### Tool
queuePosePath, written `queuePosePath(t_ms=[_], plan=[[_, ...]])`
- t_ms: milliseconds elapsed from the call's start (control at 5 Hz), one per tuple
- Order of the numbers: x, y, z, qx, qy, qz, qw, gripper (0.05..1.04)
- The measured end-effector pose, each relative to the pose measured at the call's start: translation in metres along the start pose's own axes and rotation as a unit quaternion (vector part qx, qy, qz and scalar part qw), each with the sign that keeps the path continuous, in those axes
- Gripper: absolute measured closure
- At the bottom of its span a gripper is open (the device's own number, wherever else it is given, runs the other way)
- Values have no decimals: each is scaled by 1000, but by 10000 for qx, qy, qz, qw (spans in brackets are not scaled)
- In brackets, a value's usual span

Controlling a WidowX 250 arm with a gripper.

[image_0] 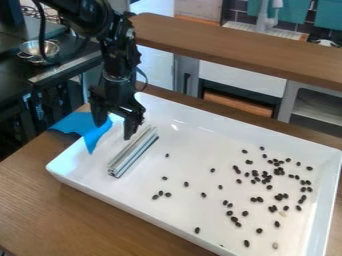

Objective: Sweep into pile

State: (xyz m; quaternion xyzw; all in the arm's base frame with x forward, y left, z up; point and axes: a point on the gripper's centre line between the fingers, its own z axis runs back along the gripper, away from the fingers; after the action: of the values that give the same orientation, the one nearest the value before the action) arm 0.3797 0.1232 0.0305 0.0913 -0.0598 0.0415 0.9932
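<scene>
Hanging over one end of the tray [214, 140], the end effector [115, 124] is holding its fingers apart near the bar [133, 152] in it, while a cloth [81, 125] is draping over the tray's rim and beans [266, 178] are lying scattered, mostly toward the tray's opposite end.

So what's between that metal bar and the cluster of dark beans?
A few stray beans, scattered on the white tray between the bar and the cluster, as the camera view shows.

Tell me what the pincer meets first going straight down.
The pincer would probably meet the tray, between the cloth and the bar; its height is unclear, so it might catch either.
</scene>
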Motion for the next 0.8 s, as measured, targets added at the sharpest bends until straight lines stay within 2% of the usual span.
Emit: queuePosePath(t_ms=[200,800], plan=[[-5,-3,-13,-43,171,6,9998,85],[-11,-6,-13,-531,275,18,9982,85]])
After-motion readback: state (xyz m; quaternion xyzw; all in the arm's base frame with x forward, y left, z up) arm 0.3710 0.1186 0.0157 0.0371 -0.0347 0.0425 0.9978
